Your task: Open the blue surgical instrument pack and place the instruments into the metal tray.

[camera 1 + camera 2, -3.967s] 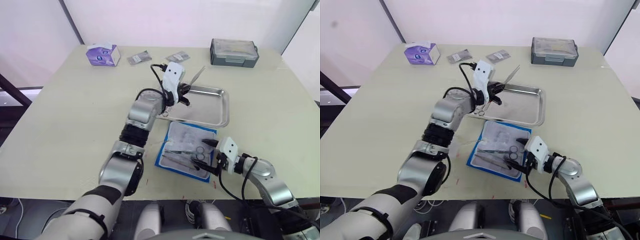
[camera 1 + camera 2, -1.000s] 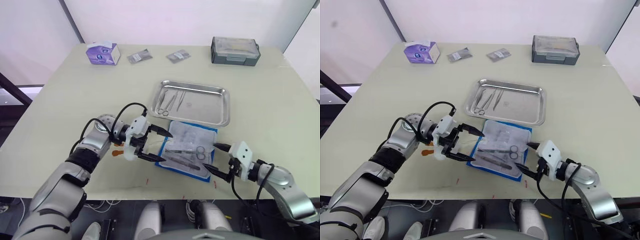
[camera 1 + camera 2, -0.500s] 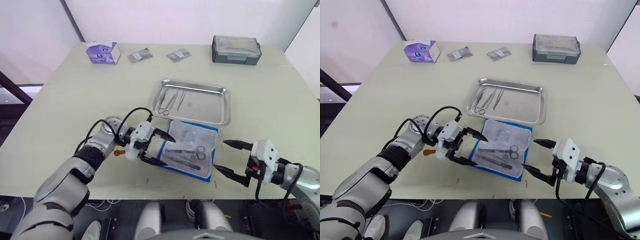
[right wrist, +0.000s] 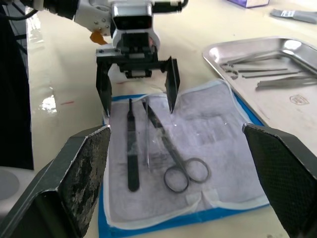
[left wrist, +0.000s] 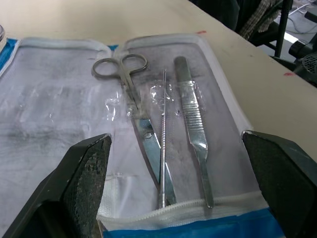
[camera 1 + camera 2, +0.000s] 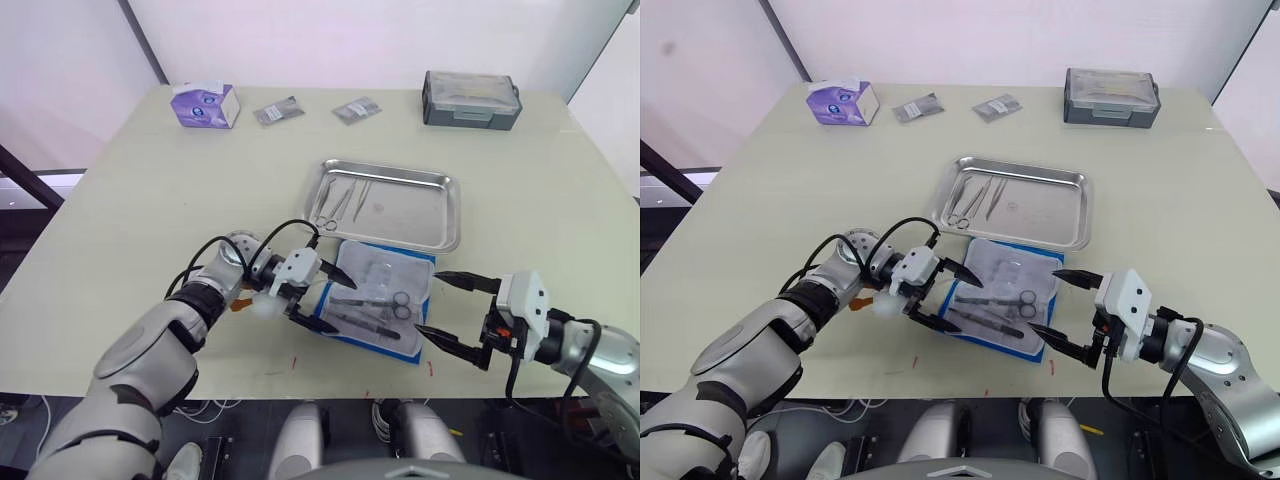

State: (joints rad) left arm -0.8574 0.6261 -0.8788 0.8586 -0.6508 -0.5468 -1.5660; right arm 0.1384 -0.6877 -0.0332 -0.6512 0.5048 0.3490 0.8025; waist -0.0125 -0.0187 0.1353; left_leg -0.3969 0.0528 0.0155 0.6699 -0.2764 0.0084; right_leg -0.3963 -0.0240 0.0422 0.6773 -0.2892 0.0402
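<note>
At the near edge of the table my right gripper (image 6: 457, 314) hangs wide open and empty, just off the right end of the blue surgical instrument pack (image 6: 377, 301). I hold it there, fingers spread, so it can pin that end if the pouch slides.

The pack lies unfolded and flat, blue side down, whitish pocketed lining up, just in front of the metal tray (image 6: 386, 204). This exposes the instruments for a grasp from above. Three remain on the lining, lying side by side: scissors (image 5: 132, 106) with ring handles, a thin probe (image 5: 163, 134) and a flat handle (image 5: 193, 126). A clear strap crosses their shafts, so I judge each must be drawn out lengthwise, not lifted straight up.

My left gripper (image 6: 318, 297) sits at the pack's left end, also wide open and holding nothing. Its fingertips straddle the tool tips, lined up with the shafts for the next pick.

Farther off, the tray holds a few slim tools (image 6: 340, 200) at its left end; the rest of its floor is bare. Placing it beside the pack keeps each transfer short.

At the far edge stand a purple tissue box (image 6: 206, 105), two small packets (image 6: 278, 112) and a grey lidded box (image 6: 470, 99), well apart from the work.
</note>
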